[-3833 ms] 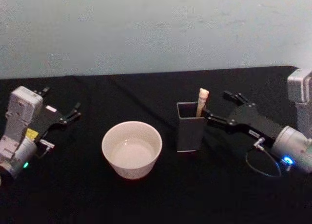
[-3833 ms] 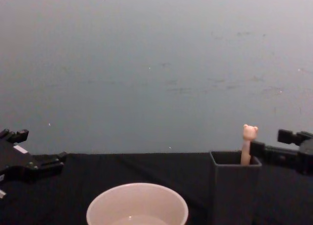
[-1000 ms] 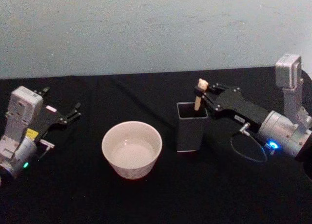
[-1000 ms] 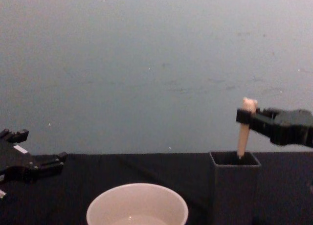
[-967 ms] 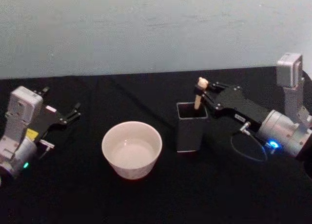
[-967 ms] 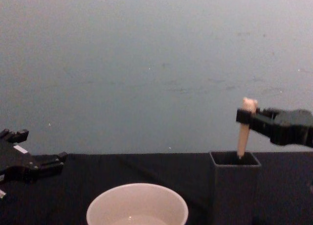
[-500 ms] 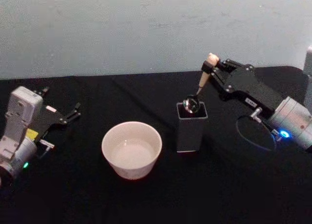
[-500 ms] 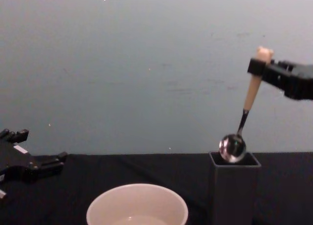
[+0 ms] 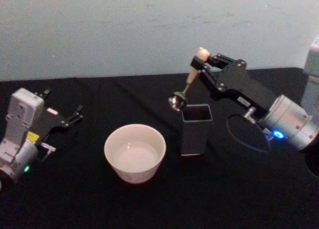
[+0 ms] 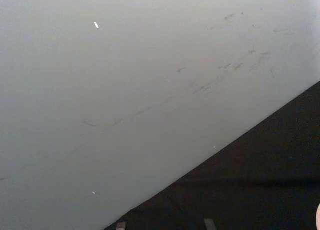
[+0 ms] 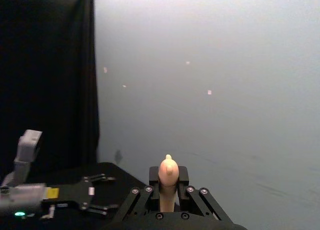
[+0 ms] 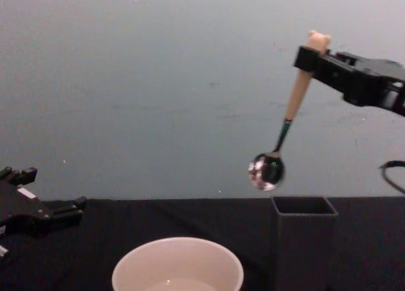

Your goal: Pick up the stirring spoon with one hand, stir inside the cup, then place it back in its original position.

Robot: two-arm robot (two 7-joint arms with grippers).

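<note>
My right gripper (image 9: pixel 199 63) is shut on the stirring spoon (image 9: pixel 191 80), just under its bear head. The spoon (image 12: pixel 296 95) hangs tilted in the air, and its metal bowl sits above and a little left of the holder's top. The dark grey square holder (image 9: pixel 195 137), the spoon's original position, stands upright right of the cup (image 9: pixel 133 173). From the chest, the cream cup (image 12: pixel 130 275) is low and the holder (image 12: pixel 302 253) stands to its right. The right wrist view shows the bear head (image 11: pixel 168 171) between the fingers. My left gripper (image 9: pixel 77 113) is parked open at the table's left.
Black cloth (image 9: pixel 224 199) covers the table, with a pale wall (image 9: pixel 149 30) behind it. A black cable (image 9: pixel 244 139) loops under my right arm, to the right of the holder. The left gripper (image 12: pixel 54 190) rests low at the left edge of the chest view.
My right gripper has lifted the spoon fully out of the holder and carried it left. Its bowl now hangs clear of the holder's rim. The left arm has not moved.
</note>
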